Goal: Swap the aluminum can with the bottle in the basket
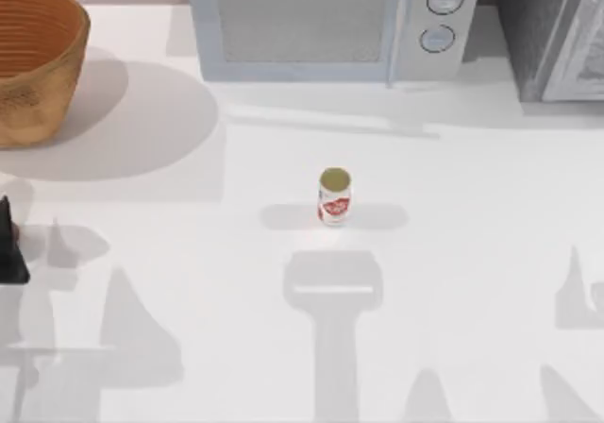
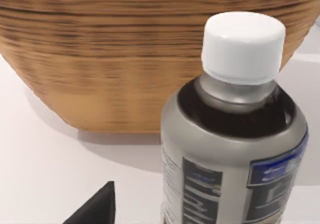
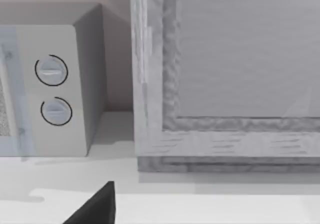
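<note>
Open tabletop [image 1: 472, 253] around can [image 1: 334, 196]

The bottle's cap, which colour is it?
White; the cap of the bottle shows best in the left wrist view.

The basket [image 1: 38, 59] runs off the desk's far-left corner, the bottle [image 2: 235, 134] is cropped through its label, and the left end effector [image 1: 9, 244] is mostly off-frame.

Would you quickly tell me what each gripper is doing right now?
Left gripper: at the table's left edge, close to the bottle beside the basket; open, not holding it.
Right gripper: holding nothing.
</note>
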You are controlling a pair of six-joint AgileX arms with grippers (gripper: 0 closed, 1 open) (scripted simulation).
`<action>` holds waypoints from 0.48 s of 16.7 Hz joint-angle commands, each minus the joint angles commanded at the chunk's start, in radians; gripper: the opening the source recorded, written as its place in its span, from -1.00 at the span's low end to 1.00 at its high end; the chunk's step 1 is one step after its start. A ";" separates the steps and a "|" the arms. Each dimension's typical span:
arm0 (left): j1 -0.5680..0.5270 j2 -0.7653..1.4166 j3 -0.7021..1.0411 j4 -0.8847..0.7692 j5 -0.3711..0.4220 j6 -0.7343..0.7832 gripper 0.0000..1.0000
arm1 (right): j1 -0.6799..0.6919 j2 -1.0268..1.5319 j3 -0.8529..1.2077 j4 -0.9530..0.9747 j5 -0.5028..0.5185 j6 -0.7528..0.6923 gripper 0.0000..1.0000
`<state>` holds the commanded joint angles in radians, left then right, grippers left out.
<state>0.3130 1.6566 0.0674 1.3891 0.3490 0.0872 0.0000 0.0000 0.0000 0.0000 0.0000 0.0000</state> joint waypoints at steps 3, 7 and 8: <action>0.022 0.098 0.002 0.078 0.016 0.003 1.00 | 0.000 0.000 0.000 0.000 0.000 0.000 1.00; 0.026 0.112 0.002 0.089 0.018 0.004 1.00 | 0.000 0.000 0.000 0.000 0.000 0.000 1.00; 0.026 0.112 0.002 0.089 0.018 0.004 1.00 | 0.000 0.000 0.000 0.000 0.000 0.000 1.00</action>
<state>0.3389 1.7683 0.0690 1.4780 0.3670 0.0908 0.0000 0.0000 0.0000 0.0000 0.0000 0.0000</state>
